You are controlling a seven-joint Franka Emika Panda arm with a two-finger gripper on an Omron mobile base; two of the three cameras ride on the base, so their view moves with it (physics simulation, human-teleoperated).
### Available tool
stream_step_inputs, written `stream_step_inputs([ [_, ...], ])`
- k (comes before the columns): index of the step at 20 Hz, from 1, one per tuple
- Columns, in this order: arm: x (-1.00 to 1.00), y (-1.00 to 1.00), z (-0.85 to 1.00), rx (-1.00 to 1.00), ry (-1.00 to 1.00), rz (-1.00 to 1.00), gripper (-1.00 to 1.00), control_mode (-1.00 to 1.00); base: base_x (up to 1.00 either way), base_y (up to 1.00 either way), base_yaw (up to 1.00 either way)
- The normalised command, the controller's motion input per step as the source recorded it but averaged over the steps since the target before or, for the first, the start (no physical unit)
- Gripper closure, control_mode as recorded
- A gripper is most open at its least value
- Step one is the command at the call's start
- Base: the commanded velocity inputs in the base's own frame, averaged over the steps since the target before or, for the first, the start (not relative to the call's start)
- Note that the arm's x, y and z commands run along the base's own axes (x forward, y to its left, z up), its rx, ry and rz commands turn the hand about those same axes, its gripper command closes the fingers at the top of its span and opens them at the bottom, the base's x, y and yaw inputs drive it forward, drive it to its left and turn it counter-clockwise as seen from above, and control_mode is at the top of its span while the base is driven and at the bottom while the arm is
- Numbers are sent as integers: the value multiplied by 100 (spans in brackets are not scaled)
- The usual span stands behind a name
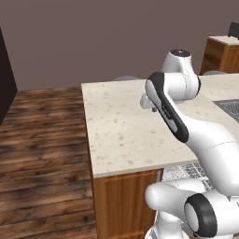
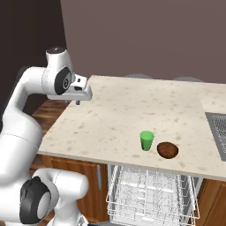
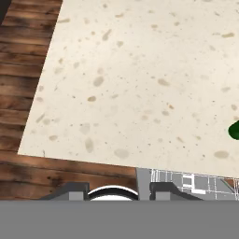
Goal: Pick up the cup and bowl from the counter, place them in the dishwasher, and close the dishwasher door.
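Cup [image 2: 147,140] stands just beside bowl [image 2: 167,149] on counter [image 2: 132,106].

Beige speckled worktop [image 2: 132,110] carries green cup [image 2: 146,140] and brown bowl [image 2: 167,150], just beside each other, apart, near front edge; cup upright.

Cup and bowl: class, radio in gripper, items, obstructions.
Gripper above counter's left edge, empty. Cup and bowl untouched near front edge. Dishwasher open below. No obstruction.
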Motion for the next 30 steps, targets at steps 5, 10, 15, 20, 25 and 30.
stream_step_inputs([
  [5,0,-8,0,-1,0,0,-100,-100,0,0,0],
  [10,0,-25,0,-4,0,2,-100,-100,0,0,0],
  [15,0,-31,-3,-5,0,2,-100,-100,0,0,0],
  [20,0,-32,-10,-7,0,1,-100,-100,0,0,0],
  [25,0,-33,-20,0,0,0,-100,-100,0,0,0],
  [30,0,-32,-29,0,0,0,-100,-100,0,0,0],
])
